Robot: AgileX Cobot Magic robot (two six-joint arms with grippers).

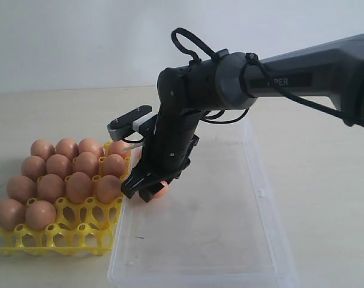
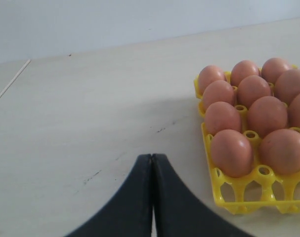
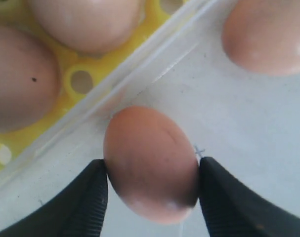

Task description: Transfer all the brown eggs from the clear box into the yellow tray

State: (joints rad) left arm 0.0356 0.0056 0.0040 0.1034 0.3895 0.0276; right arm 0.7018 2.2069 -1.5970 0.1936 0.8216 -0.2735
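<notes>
Broadly, a pale table (image 1: 325, 168) is carrying everything, and the dark right arm (image 1: 301, 66) is reaching in from the right side of the exterior view and bending down over the left part of the clear box (image 1: 229, 240). That box is lying lengthwise on the table, its floor mostly bare. Just beside its left wall the yellow tray (image 1: 80, 237) is sitting, with brown eggs (image 1: 78, 187) filling most of its cups, while the near-row cups towards the box are standing open.

The right gripper (image 1: 150, 191) is pointing downward inside the box close to the wall that faces the tray, and its two black fingers (image 3: 85, 202) are pinching one brown egg (image 3: 150, 158) from either side. Whether that egg is resting on the box floor or hanging just above it cannot be told. Another brown egg (image 3: 268, 34) is lying on the box floor near the held one, apart from it.

The left gripper (image 2: 151, 160) is hovering over bare table beside the tray, its black fingers pressed together with nothing between them
</notes>
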